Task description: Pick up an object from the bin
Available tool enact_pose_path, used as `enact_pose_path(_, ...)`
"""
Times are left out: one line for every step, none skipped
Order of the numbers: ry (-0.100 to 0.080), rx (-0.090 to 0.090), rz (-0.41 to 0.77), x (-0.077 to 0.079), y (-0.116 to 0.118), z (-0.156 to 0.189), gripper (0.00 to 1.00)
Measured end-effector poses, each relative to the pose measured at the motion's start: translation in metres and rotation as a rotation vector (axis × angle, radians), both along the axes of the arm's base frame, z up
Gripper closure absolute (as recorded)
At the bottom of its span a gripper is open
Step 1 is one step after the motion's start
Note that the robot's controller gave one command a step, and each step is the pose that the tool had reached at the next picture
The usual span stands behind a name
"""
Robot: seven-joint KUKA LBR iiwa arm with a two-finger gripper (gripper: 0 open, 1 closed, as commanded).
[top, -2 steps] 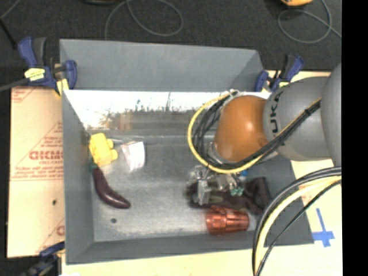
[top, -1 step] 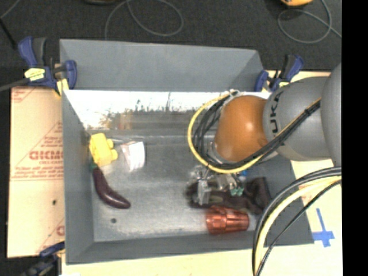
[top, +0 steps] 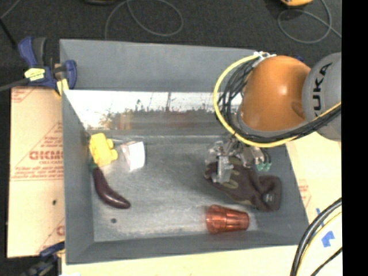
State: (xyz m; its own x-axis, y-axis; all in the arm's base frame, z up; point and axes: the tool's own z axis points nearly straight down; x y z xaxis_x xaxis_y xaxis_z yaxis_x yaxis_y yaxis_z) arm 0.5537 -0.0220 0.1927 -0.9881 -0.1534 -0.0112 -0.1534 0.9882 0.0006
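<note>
At the left of the grey metal bin [top: 172, 68] lie a blocky yellow plastic toy [top: 102, 149] and a glossy purple toy aubergine [top: 109, 192]; a ribbed copper cup [top: 227, 219] lies near the front wall. Right of centre the gripper [top: 226, 169], wide or narrow I cannot tell, is down on a limp dark brown cloth bundle [top: 261, 192]. The bundle is probably light and soft, best pinched at a raised fold.

matt grey metal bin [top: 172, 234], glossy copper cup [top: 227, 219].
</note>
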Motion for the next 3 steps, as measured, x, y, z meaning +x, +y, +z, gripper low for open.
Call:
enact_pose_path(0.0, 0.0, -0.001, 0.0, 0.0, 0.0, 1.0)
enact_pose_path(-0.009, -0.002, 0.013, 0.006, -0.001, 0.189, 1.0)
enact_pose_path(-0.014, -0.002, 0.013, 0.007, -0.001, 0.191, 1.0)
